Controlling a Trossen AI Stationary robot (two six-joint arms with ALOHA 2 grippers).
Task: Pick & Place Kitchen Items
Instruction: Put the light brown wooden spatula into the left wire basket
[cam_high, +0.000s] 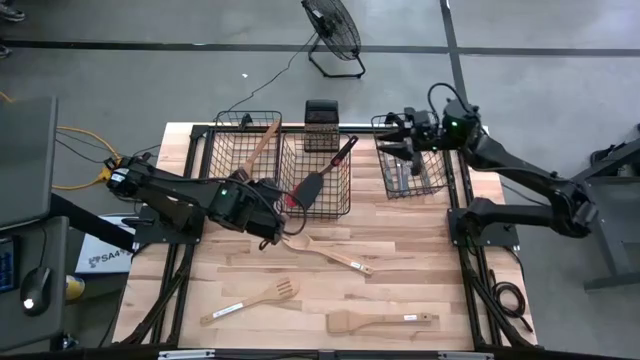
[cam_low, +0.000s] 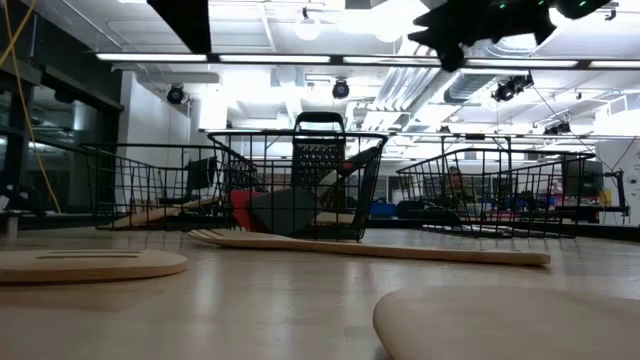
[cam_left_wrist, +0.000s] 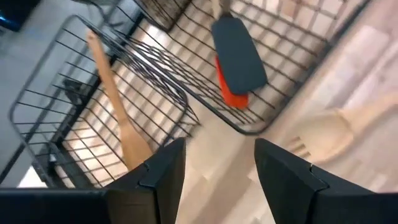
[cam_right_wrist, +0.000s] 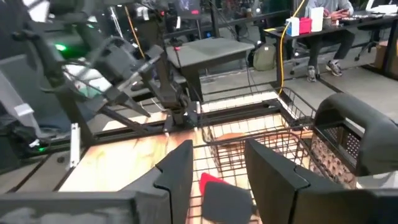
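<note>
Near the front corner of the middle basket (cam_high: 318, 175), the left gripper (cam_high: 272, 236) hangs well above the table (cam_high: 400, 240) with its fingers spread and nothing between them. Just ahead of it lies a wooden fork (cam_high: 328, 252), tined end towards the gripper, handle running off to the right. Nearer the front edge lie a slotted wooden spatula (cam_high: 250, 300) and a flat wooden spatula (cam_high: 382, 321), well apart from each other.

The middle basket holds a black spatula (cam_high: 310, 185) and a red one (cam_high: 293, 197), both leaning over the rim. A wooden spatula (cam_high: 262, 143) sits in the left basket (cam_high: 245, 150). The right gripper (cam_high: 395, 138) hovers above the right basket (cam_high: 410, 160), fingers parted with nothing between them; something dark lies in that basket, but I cannot tell what.

My guess is the fork is next. The risk is the basket: the left gripper sits so close to the wire that a sloppy descent could snag a finger on the rim or shove the basket sideways. The fork's head is broad and lies flat, so a pinch there may skid off or flip it; its thin handle could roll away if the fingers close off-centre.
</note>
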